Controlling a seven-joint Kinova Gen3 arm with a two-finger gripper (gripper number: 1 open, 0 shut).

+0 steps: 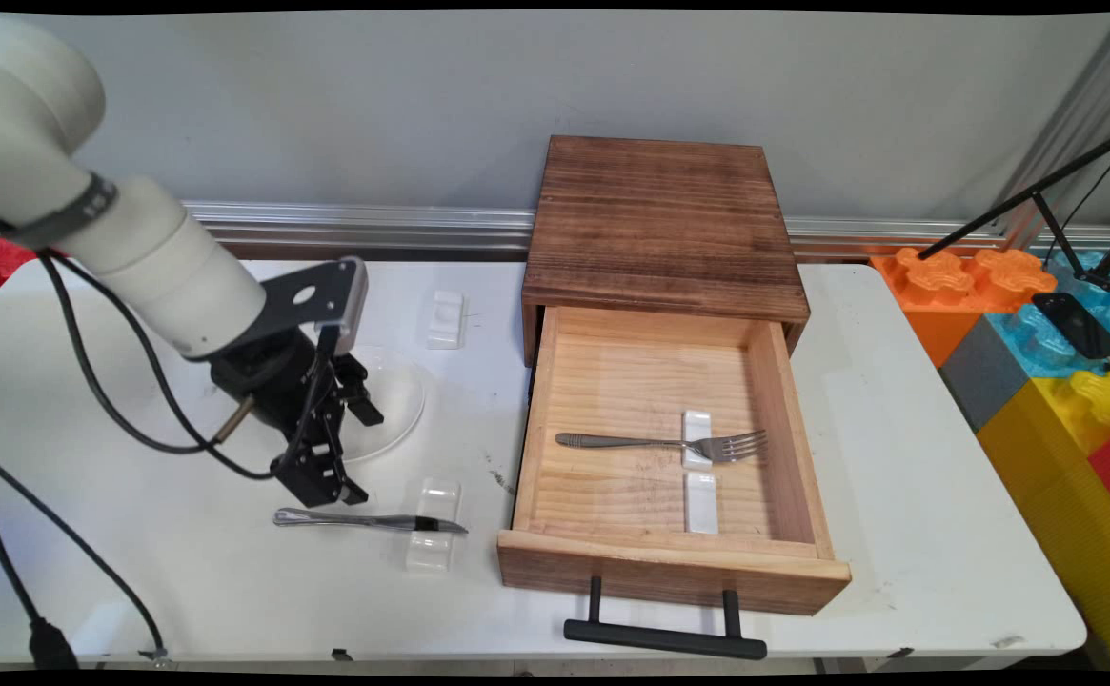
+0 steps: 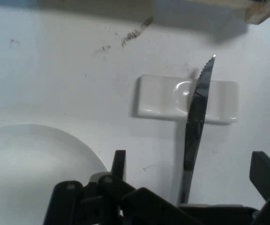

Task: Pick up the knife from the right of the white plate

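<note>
Hovering open, pincer (image 1: 340,476) sits just above knife (image 1: 369,521) handle.

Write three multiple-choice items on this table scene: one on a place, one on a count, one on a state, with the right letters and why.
1. Where does the silver metal fork lie?
A. inside the pale wooden drawer
B. on the round white plate
C. on the floor

2. How many small white ceramic cutlery rests are in sight?
A. one
B. two
C. four

3. How does the black two-finger claw stand?
A. shut on the fork
B. open above the silver serrated knife
C. shut on the plate

Key: 1 A, the fork lies across a rest on the drawer's floor. 2 C, that one, one next to it, one under the knife's blade, one near the wall. 3 B, the hand view shows its fingers spread either side of the knife's handle.
</note>
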